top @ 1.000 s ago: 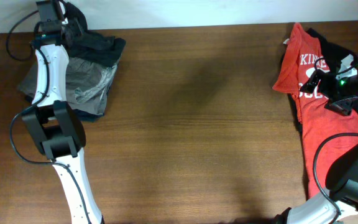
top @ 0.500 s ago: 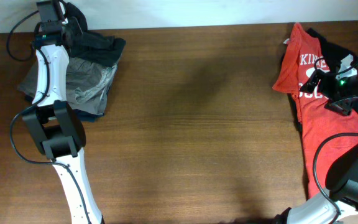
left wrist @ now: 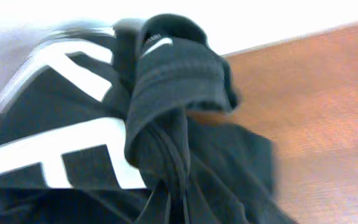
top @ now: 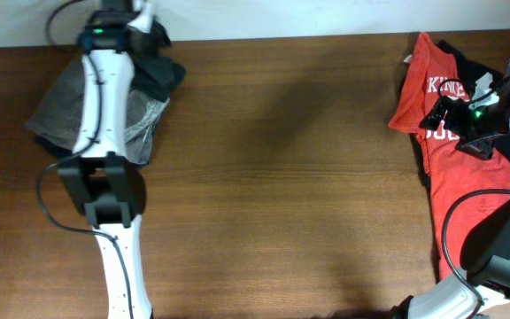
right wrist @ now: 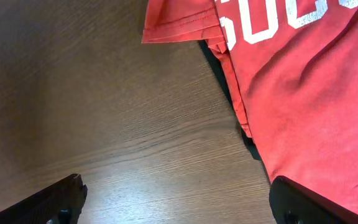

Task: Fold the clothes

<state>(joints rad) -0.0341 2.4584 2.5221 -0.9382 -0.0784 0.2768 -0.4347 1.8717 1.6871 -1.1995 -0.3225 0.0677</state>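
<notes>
Right gripper (right wrist: 178, 205): jaws spread wide, holding nothing. One dark fingertip shows in each lower corner of the wrist view, with bare wooden table (right wrist: 92, 112) between them. It hangs over the table's right end, by the left edge of the red T-shirt (right wrist: 303, 106).

Red T-shirt: lies spread along the right edge of the table, one hemmed corner pointing inward. White block lettering is printed on it. The wrist view cuts it off at the top, and it reads roughly "SOC". The overhead view shows a line beginning "KIN"; the rest is hidden by the arm. A dark garment (right wrist: 221, 68) shows under the shirt's edge.

Left gripper (top: 142, 23): at the table's far left corner. Its fingers are closed on the black garment.

Black garment (left wrist: 179, 81): bunched directly before the left wrist camera, with broad white stripes or letters, unreadable. It lies against a grey folded garment (top: 60, 113).
</notes>
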